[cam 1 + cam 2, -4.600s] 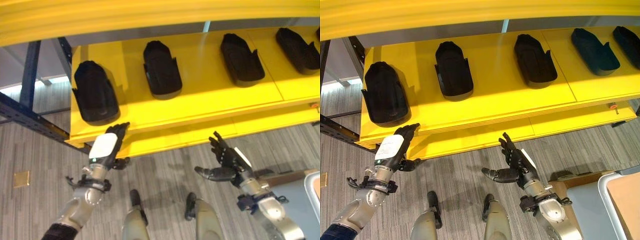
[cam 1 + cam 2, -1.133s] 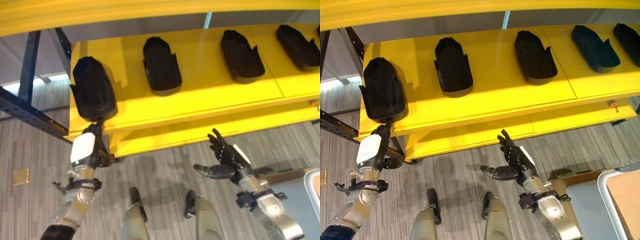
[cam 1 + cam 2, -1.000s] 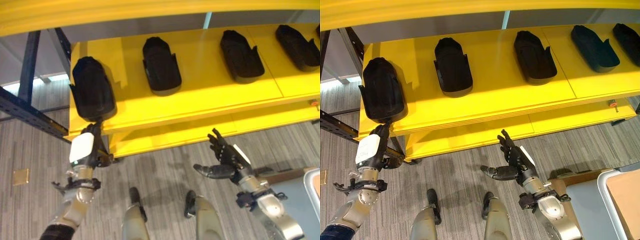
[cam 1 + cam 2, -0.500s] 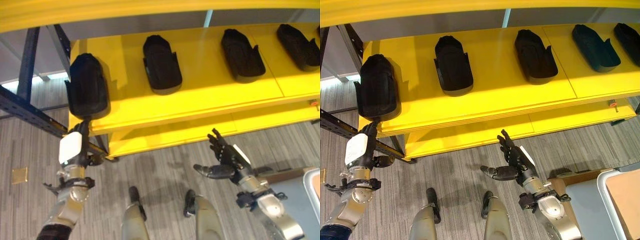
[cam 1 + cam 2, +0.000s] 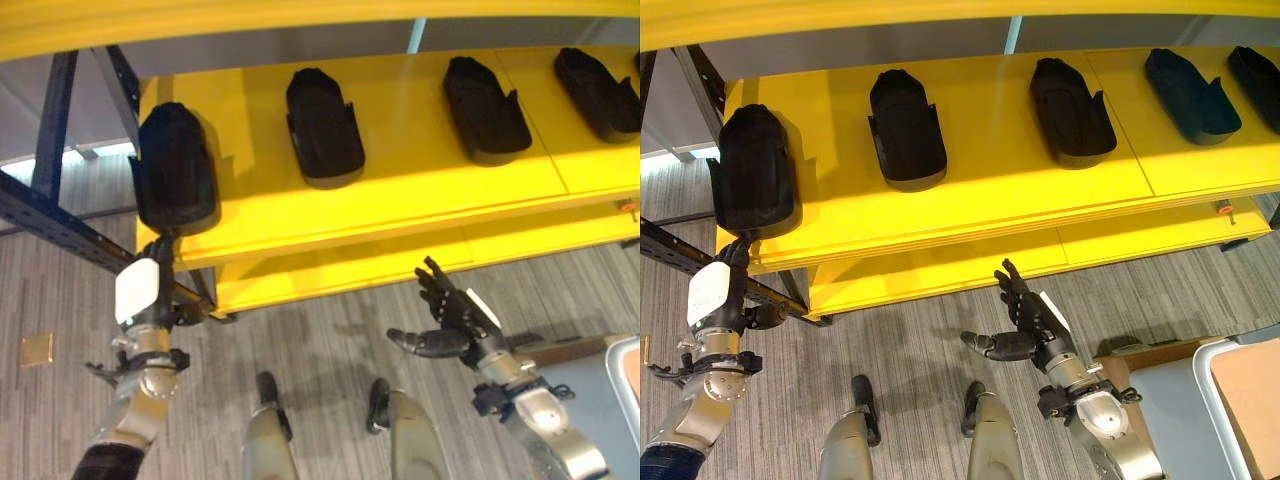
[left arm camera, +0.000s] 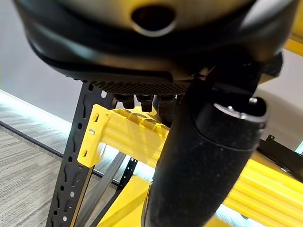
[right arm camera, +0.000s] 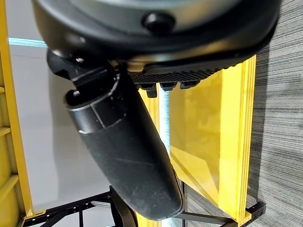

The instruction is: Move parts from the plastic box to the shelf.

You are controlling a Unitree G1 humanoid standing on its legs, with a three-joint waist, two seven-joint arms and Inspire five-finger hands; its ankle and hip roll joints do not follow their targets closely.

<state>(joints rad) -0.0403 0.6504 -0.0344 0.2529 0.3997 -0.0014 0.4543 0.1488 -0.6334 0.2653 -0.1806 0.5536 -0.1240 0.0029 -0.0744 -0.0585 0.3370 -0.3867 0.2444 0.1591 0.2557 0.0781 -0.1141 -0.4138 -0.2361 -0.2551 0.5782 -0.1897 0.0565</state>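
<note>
Several black moulded parts lie in a row on the yellow shelf point(image 5: 400, 190). The leftmost part point(image 5: 172, 170) sits at the shelf's left front corner, its near end just behind the front edge. My left hand point(image 5: 140, 295), white cover on its back, is just below that end with straight fingers point(image 5: 162, 248) pointing up at it; touching or a hair apart, I cannot tell. My right hand point(image 5: 450, 322) hovers open and empty over the floor in front of the lower shelf board, fingers spread. Further parts point(image 5: 322, 128) point(image 5: 484, 95) point(image 5: 595, 92) lie to the right.
A dark blue rack post point(image 5: 60, 120) and its slanted beam point(image 5: 60, 225) stand left of the shelf. A lower yellow board point(image 5: 400, 265) juts out under it. A yellow beam point(image 5: 300, 20) crosses overhead. A grey, white-rimmed container corner point(image 5: 1225, 395) shows at the lower right.
My left hand has moved left along the shelf's front edge. The leftmost part has shifted left with it and turned straighter. The right hand has stayed put.
</note>
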